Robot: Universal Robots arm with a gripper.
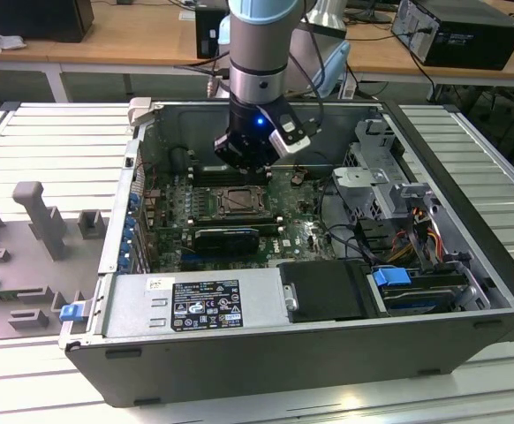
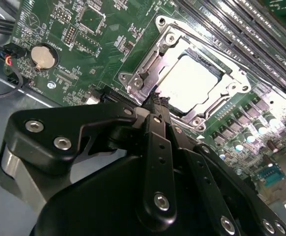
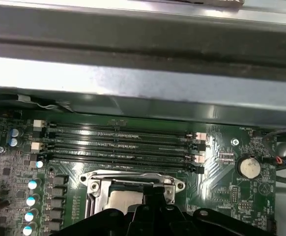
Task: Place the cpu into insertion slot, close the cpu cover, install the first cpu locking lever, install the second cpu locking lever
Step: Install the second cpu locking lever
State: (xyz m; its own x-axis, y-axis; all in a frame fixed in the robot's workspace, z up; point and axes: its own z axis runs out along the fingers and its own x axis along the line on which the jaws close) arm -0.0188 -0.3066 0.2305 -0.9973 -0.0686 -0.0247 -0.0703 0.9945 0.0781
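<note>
gripper: hovering just above the socket edge, fingers looking pressed together, nothing between them.
cpu: 1, sitting flat in the insertion slot, showing through the window of the cpu cover, which is lying down over it.
slot location: mid motherboard, at 6 o'clock of the gripper in the exterior view.
handling: probably light, stiff, fragile underneath; edges only. Cover is thin springy metal; pushing on the frame looks best.
memory slots: more than 4, empty.
coin cell: 1.
</note>
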